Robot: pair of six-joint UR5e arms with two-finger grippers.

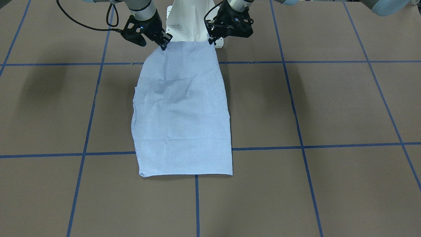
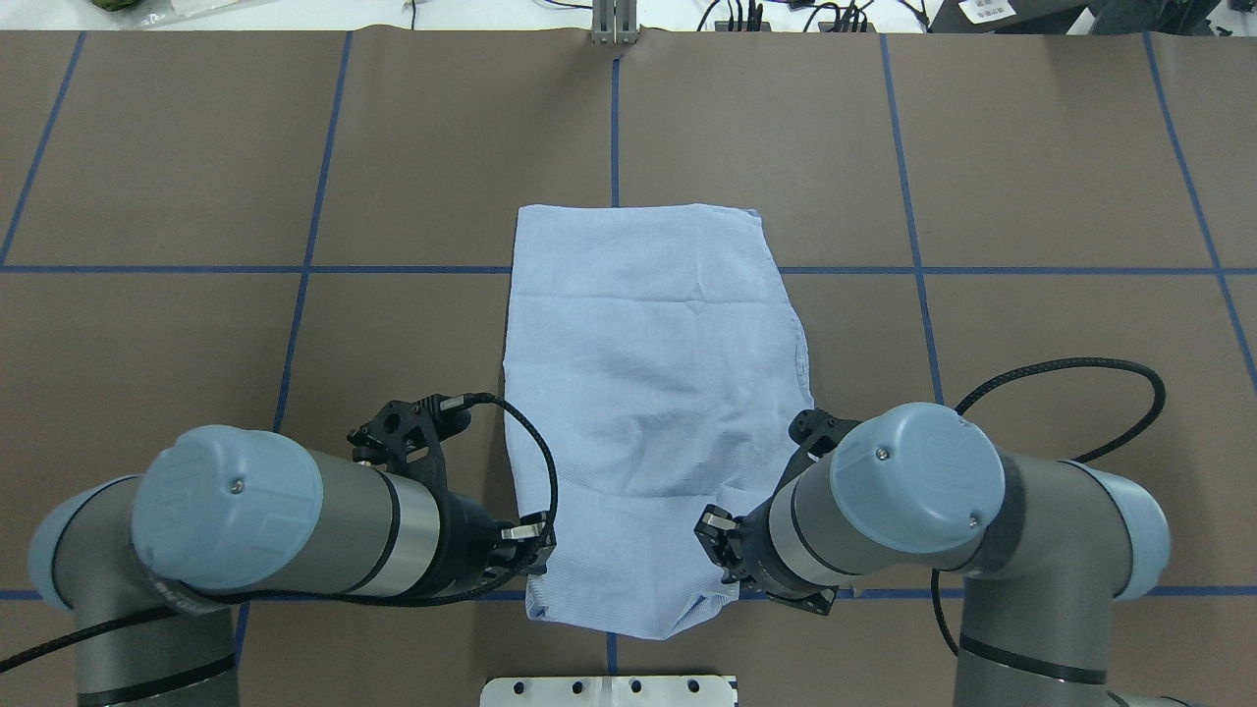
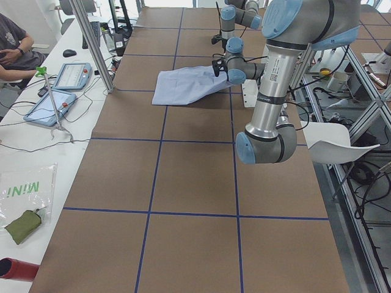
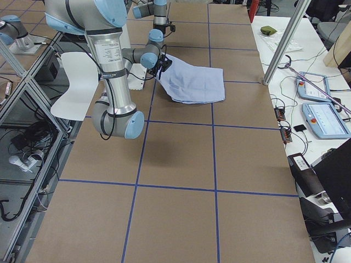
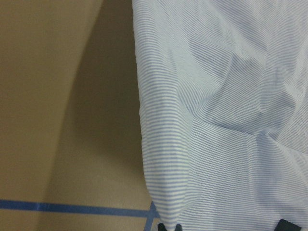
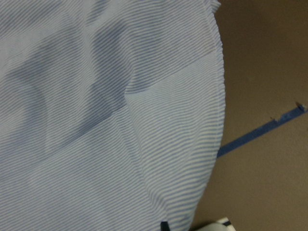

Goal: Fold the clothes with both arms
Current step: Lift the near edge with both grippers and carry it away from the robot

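Observation:
The light blue-and-white striped shirt (image 1: 182, 112) lies folded into a long rectangle in the middle of the brown table, and its collar, buttons and pocket are hidden. It also shows from overhead (image 2: 648, 393). My left gripper (image 1: 210, 42) is shut on the shirt's corner nearest the robot, on the left arm's side (image 2: 538, 552). My right gripper (image 1: 163, 45) is shut on the other near corner (image 2: 711, 538). The near end is raised a little off the table; the far end rests flat. Both wrist views show striped cloth (image 5: 216, 120) (image 6: 106, 120) and bare table beside it.
The white pedestal base (image 1: 185, 23) stands just behind the held edge. Blue tape lines (image 1: 329, 145) grid the table. A metal post (image 3: 91, 46) and tablets (image 3: 70, 76) stand on the operators' bench at the far side.

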